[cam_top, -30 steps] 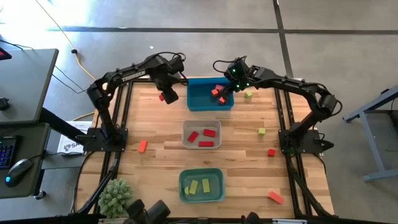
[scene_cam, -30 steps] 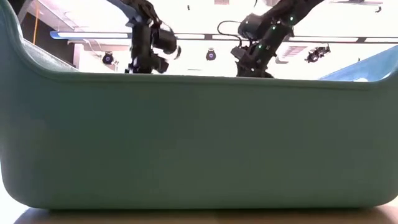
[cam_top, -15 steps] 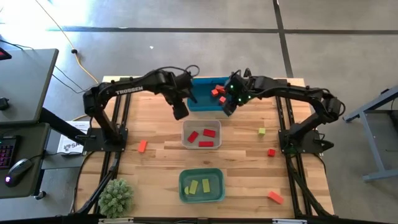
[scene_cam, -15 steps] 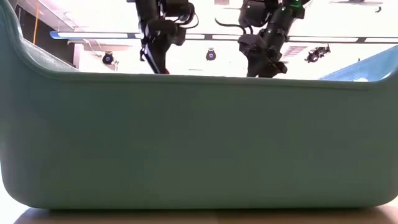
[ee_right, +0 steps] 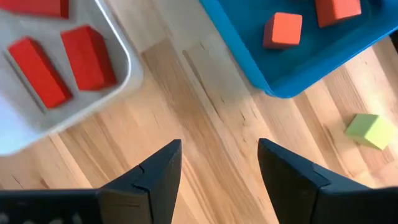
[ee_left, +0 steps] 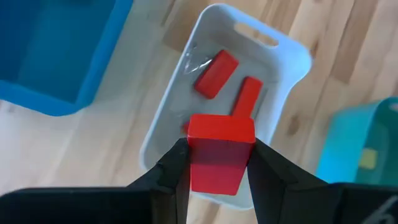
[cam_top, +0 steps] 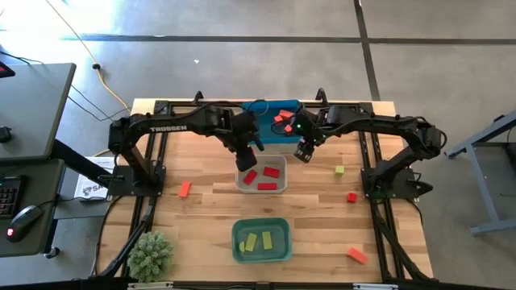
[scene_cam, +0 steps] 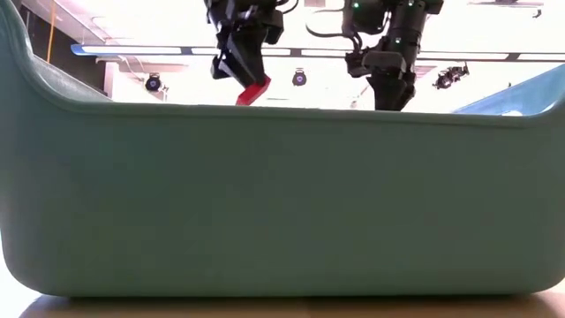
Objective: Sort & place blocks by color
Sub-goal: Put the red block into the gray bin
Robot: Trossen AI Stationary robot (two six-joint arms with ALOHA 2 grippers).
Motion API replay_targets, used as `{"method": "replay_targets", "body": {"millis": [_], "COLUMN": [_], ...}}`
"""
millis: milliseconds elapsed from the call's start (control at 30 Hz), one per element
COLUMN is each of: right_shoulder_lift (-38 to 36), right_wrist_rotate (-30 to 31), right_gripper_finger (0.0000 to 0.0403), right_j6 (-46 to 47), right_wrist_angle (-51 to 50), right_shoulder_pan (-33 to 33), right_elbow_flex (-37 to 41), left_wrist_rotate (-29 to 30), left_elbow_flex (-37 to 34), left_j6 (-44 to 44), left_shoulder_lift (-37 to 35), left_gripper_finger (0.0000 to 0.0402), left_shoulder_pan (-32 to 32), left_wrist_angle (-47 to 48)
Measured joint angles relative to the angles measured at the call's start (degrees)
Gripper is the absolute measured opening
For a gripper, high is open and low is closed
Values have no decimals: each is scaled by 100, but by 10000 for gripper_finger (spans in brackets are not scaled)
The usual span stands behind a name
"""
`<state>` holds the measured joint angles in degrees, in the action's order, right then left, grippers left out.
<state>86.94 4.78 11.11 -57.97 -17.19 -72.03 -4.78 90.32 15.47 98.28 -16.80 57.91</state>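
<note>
My left gripper [cam_top: 245,158] hangs over the far left part of the clear-grey bin [cam_top: 242,185] and is shut on a red block [ee_left: 221,152], which also shows in the low view as the red block [scene_cam: 254,90]. Red blocks [cam_top: 271,171] lie in that bin. Orange blocks [ee_right: 283,30] lie in the blue bin [cam_top: 278,146], and yellow-green blocks [cam_top: 257,241] lie in the teal bin [cam_top: 239,251]. My right gripper [ee_right: 217,168] is open over bare table between the blue and grey bins and holds nothing. In the high view the right gripper [cam_top: 305,151] is there too. My left gripper pinches the red block by two opposite side faces [ee_left: 194,163], one finger [ee_left: 171,171] on each side. The fingers come from above, pointing down. The block is lifted clear above the grey bin, and its lower end [scene_cam: 256,92] sticks out tilted below the fingertips.
Loose blocks lie on the wood: an orange one [cam_top: 185,189] at the left, a yellow-green one [cam_top: 339,170] and a red one [cam_top: 351,196] at the right, an orange one [cam_top: 357,255] near the right front corner, and a yellow-green one [ee_right: 371,130] beside the blue bin. A plant [cam_top: 151,256] stands at the near left corner.
My left gripper has carried the red block from the far left of the blue bin toward the right and near edge, to above the grey bin. My right gripper has moved from over the blue bin toward the near edge, to the bare wood beside it.
</note>
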Motion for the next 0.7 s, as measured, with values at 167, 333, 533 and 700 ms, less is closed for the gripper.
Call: {"method": "replay_targets", "body": {"millis": [167, 333, 533, 700], "right_shoulder_lift": [0, 0, 2, 2], "right_wrist_rotate": [6, 149, 409, 378], "right_gripper_finger": [200, 200, 200, 200], "right_j6": [-276, -411, -377, -222], "right_wrist_angle": [-326, -458, -524, -624], "right_shoulder_pan": [-4, -4, -4, -4], "right_elbow_flex": [0, 0, 0, 0], "left_wrist_rotate": [1, 6, 2, 3], "left_elbow_flex": [0, -6, 0, 1], "left_j6": [659, 1214, 1562, 1553], "left_shoulder_lift": [2, 234, 625, 827], "left_gripper_finger": [96, 96, 96, 96], "left_shoulder_pan": [141, 318, 644, 824], "left_wrist_angle": [-246, -441, -571, -526]}}
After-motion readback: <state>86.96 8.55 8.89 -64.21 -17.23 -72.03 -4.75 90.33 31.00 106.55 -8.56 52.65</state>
